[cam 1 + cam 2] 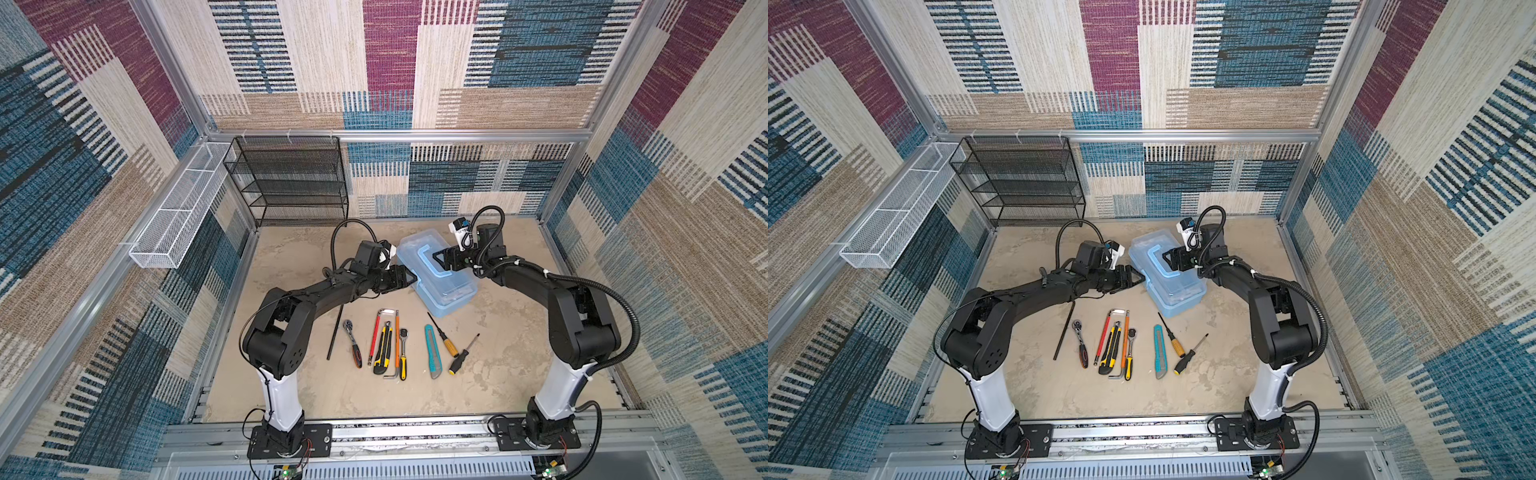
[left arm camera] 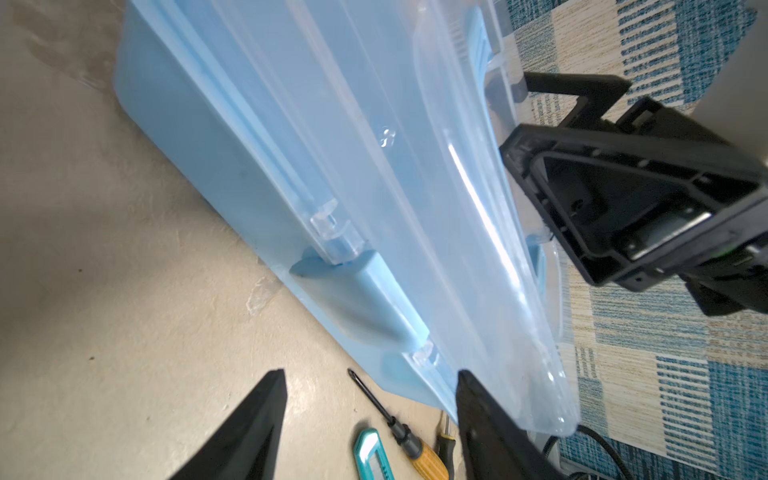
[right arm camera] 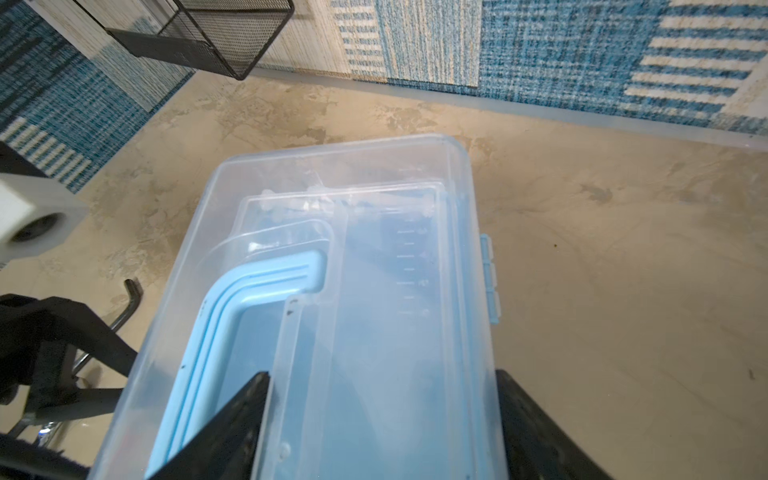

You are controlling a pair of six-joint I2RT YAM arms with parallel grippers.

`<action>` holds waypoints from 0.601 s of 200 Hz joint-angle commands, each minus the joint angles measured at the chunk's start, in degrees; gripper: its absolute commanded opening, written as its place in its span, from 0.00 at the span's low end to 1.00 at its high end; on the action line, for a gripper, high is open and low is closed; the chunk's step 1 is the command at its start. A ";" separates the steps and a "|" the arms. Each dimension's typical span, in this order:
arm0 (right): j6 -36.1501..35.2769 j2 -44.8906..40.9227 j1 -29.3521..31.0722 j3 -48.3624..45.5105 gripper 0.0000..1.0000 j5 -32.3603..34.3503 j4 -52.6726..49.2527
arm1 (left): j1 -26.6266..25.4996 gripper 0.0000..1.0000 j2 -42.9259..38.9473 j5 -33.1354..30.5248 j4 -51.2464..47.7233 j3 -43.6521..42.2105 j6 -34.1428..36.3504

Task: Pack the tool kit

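The tool kit (image 1: 446, 286), a light-blue box with a clear lid (image 3: 386, 257), lies flat at mid table in both top views (image 1: 1179, 291). Its blue handle (image 3: 249, 286) is folded down on the lid. My right gripper (image 3: 380, 411) is over the lid, shut on the strip between the handle recess and the far edge. My left gripper (image 2: 372, 374) is open at the box's near long side, beside a blue latch (image 2: 365, 299). One fingertip (image 2: 463, 380) is at the lid's rim. Several small tools (image 1: 382, 349) lie in a row in front.
A black wire-mesh rack (image 1: 291, 178) stands at the back left, and a white mesh basket (image 1: 178, 212) hangs on the left wall. A long black rod (image 1: 336, 332) lies left of the tools, under the left arm. A teal knife (image 2: 370, 457) and screwdrivers (image 2: 399, 432) lie close below the left fingers.
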 commanded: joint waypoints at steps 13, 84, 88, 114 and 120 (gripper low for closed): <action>6.00 1.40 -0.42 -1.56 0.71 -4.79 -9.26 | 0.04 0.69 0.95 2.21 4.64 -0.61 -4.16; 10.30 0.55 -3.36 -5.36 0.71 -8.97 -5.21 | -0.05 0.71 0.87 5.05 13.16 -2.93 -11.18; 10.50 0.61 -3.45 -5.65 0.71 -9.00 -4.95 | -0.05 0.71 0.95 5.03 13.41 -3.00 -11.36; 12.17 0.17 -3.98 -7.37 0.71 -9.66 -2.87 | -0.01 0.74 1.11 5.47 17.18 -4.43 -13.98; 12.54 0.10 -4.09 -7.72 0.71 -9.72 -2.38 | -0.05 0.74 1.05 5.64 18.65 -4.88 -14.92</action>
